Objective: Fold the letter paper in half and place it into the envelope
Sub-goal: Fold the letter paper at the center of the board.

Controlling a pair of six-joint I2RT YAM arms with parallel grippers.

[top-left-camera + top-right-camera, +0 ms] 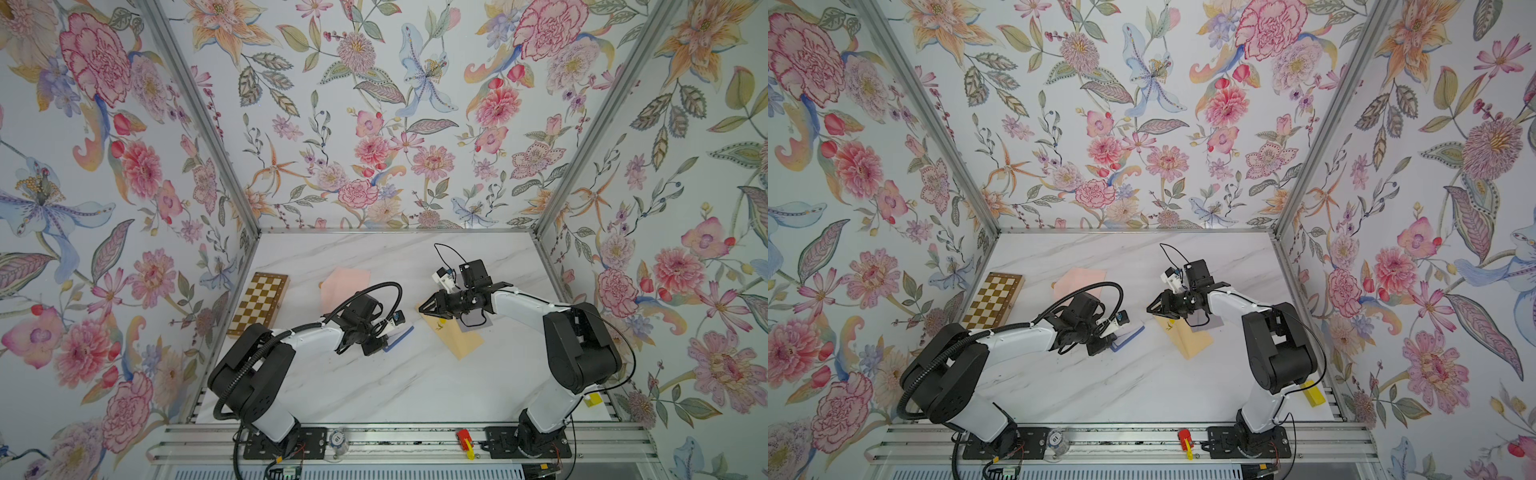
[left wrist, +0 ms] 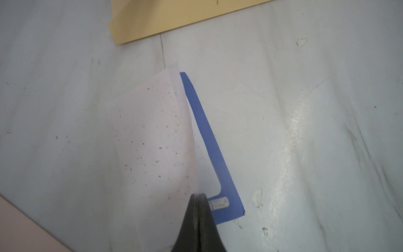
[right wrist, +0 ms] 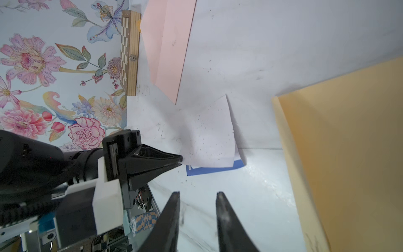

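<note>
White speckled letter paper [image 2: 152, 135] curling, blue-edged, pinched by left gripper [image 2: 198, 195], right gripper [image 3: 198, 193] spread, tan envelope [image 3: 349, 152] flat.

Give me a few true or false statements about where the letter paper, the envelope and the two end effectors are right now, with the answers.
1. The left end effector is shut on the letter paper. True.
2. The right end effector is gripping the envelope. False: its jaws stand apart with nothing between them, and the envelope lies flat on the table.
3. The letter paper is already inside the envelope. False: it is outside the envelope and apart from it, pinched at one edge by the left end effector.
4. A chessboard lies on the table near a pink sheet. True.
</note>
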